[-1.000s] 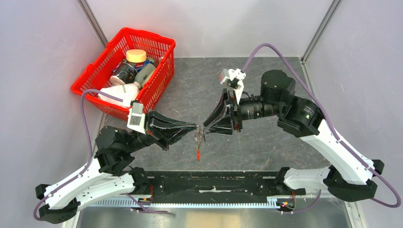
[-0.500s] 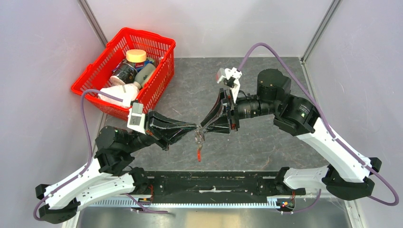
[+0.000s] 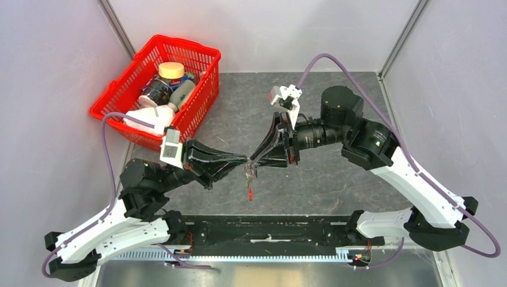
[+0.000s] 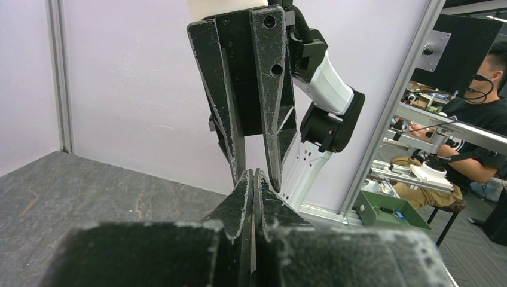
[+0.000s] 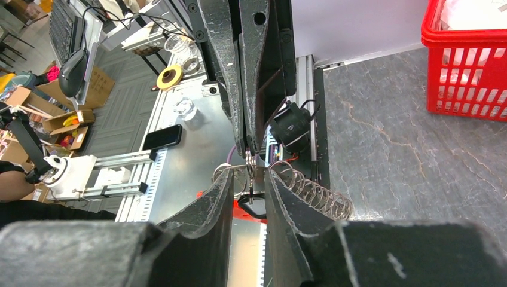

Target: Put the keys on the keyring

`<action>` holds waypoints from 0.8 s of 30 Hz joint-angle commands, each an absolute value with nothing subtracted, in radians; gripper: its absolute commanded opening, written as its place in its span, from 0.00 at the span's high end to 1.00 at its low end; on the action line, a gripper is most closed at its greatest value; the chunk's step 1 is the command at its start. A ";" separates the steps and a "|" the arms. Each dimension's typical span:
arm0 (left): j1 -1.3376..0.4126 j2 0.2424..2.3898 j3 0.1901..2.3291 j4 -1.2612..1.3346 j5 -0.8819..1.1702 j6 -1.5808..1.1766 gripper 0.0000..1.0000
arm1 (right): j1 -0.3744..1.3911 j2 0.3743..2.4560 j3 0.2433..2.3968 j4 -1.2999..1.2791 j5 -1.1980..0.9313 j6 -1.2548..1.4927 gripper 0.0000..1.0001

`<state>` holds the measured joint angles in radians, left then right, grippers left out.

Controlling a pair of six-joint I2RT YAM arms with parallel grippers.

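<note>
Between the narrowly parted fingertips of our right gripper (image 5: 249, 179) sits the keyring (image 3: 249, 171), pinched just above by the shut left gripper (image 4: 253, 174), red strap (image 3: 249, 192) dangling below. Keys not discernible. Advice: hold ring steady, close gently, avoid twisting.

The keyring (image 3: 249, 173) is shiny metal wire, the jaws matt black (edges scuffed whitish), the basket (image 3: 202, 98) red plastic.

Red basket (image 3: 202, 98) of containers (image 3: 171, 70) on grey table (image 3: 335, 179)
</note>
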<state>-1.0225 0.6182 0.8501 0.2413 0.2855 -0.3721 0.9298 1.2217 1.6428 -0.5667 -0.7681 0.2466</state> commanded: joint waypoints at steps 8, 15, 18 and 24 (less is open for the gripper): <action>-1.020 0.601 0.862 0.308 0.257 -0.338 0.98 | 0.935 1.235 1.635 -0.516 -0.797 0.267 0.73; -1.020 0.600 0.855 0.305 0.260 -0.341 0.98 | 0.934 1.237 1.647 -0.517 -0.762 0.273 1.00; -1.019 0.596 0.856 0.280 0.260 -0.340 0.98 | 0.938 1.227 1.638 -0.501 -0.788 0.270 1.00; -1.020 0.607 0.925 0.117 0.305 -0.356 0.97 | 0.938 1.194 1.618 -0.504 -0.842 0.255 1.00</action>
